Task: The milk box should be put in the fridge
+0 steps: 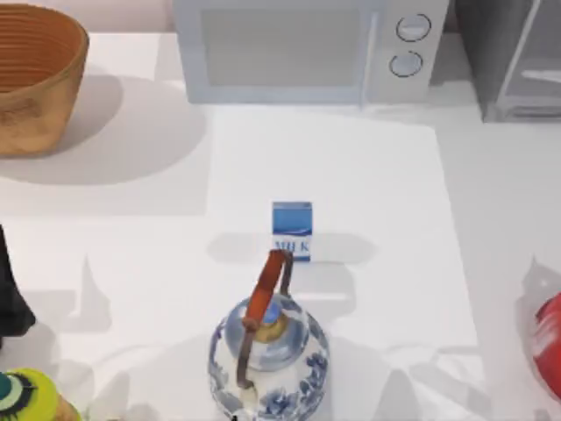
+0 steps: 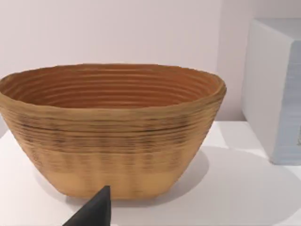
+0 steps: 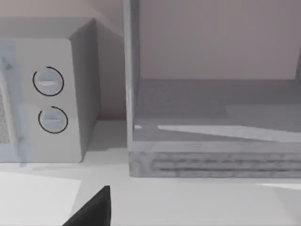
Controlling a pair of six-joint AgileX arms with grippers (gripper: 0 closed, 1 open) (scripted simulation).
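The milk box point(image 1: 292, 231) stands upright on the white table point(image 1: 368, 175), slightly below the centre of the top view, with its blue top uppermost and the "MILK" lettering on its white lower band facing the bottom of the frame. Directly below it in that view, close by though contact cannot be judged, stands a blue-and-white teapot point(image 1: 268, 360) with an orange-brown handle arching over its lid. The fridge point(image 1: 517, 61) occupies the upper right corner of the top view, cut off by the frame edge; in the right wrist view its compartment point(image 3: 216, 108) appears open, with a grey floor and a pale frame at its side. The microwave point(image 1: 307, 48) sits at the top centre of the top view, just left of the fridge, with two round knobs point(image 1: 413, 28) on its right-hand panel. A ribbed brown basket point(image 1: 35, 74) stands at the upper left of the top view. A red object point(image 1: 550, 342) is cut off at the right edge, and a yellow-green object point(image 1: 31, 399) at the lower left corner. The left arm point(image 1: 10, 298) shows as a dark shape at the left edge of the top view; the left wrist view shows one dark fingertip point(image 2: 94, 212) in front of the basket. The right wrist view shows one dark fingertip point(image 3: 94, 209) above the table, facing the fridge and microwave. How far either claw is open cannot be told; nothing is seen held in either.
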